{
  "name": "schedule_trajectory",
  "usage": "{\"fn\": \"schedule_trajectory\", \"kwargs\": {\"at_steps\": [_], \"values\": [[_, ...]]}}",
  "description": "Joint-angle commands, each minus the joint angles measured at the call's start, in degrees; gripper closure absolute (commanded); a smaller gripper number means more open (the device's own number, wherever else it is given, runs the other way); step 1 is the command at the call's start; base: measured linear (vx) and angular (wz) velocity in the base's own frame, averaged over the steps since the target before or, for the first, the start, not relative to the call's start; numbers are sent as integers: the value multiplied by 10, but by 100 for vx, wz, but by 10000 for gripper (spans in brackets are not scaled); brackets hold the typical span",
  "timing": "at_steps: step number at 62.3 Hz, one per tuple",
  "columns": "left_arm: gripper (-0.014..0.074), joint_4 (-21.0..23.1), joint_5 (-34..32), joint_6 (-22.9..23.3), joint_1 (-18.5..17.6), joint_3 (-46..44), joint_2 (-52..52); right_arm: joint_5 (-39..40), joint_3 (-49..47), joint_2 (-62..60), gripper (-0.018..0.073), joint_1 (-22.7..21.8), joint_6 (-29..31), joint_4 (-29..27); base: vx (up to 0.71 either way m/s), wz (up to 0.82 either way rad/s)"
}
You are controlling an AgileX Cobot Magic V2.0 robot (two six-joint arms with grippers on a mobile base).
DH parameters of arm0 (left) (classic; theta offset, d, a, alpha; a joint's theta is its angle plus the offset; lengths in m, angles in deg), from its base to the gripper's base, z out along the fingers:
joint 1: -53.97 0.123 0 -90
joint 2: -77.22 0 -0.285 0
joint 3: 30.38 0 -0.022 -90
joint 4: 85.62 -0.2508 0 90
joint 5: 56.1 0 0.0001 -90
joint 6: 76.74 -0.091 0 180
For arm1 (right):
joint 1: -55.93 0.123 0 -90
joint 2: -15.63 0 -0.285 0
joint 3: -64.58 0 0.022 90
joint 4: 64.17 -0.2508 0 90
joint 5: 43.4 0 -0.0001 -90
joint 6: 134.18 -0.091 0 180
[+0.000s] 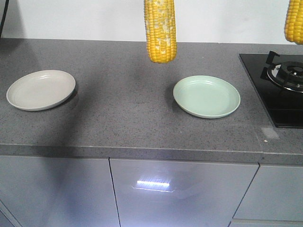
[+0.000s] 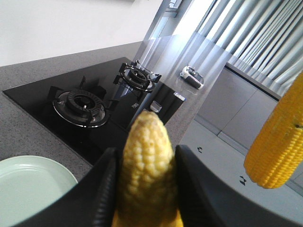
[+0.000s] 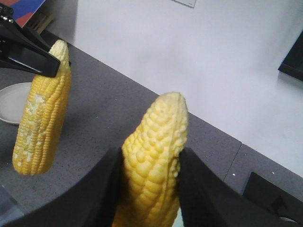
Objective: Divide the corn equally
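Observation:
Two corn cobs hang upright above the counter. The one with pale whitish patches (image 1: pixel 160 30) hangs over the middle, left of the green plate (image 1: pixel 206 96). My left gripper (image 2: pixel 147 152) is shut on it, the tapered tip (image 2: pixel 146 142) poking out between the jaws. The second cob (image 1: pixel 294 21) hangs at the right edge over the stove, with my right gripper (image 3: pixel 151 153) shut on it (image 3: pixel 154 156). The right wrist view also shows the patchy cob (image 3: pixel 42 123) under a black finger (image 3: pixel 33 59) of the left gripper. A beige plate (image 1: pixel 40 90) lies at the left. Both plates are bare.
A black gas stove (image 1: pixel 279 90) with burner grates fills the counter's right end. The grey counter (image 1: pixel 123 118) ends at a front edge above pale cabinet doors (image 1: pixel 180 194). A white wall runs along the back.

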Motion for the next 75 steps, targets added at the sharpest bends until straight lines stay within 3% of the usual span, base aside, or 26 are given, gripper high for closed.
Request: {"fn": "schedule_trajectory", "kwargs": {"at_steps": [1,75], "values": [[603,33,-16,6,0,-38,-40,9,-12,-9,564,-3,2,-13,5,2],[603,33,-16,6,0,-38,-40,9,-12,-9,564,-3,2,-13,5,-1]]}}
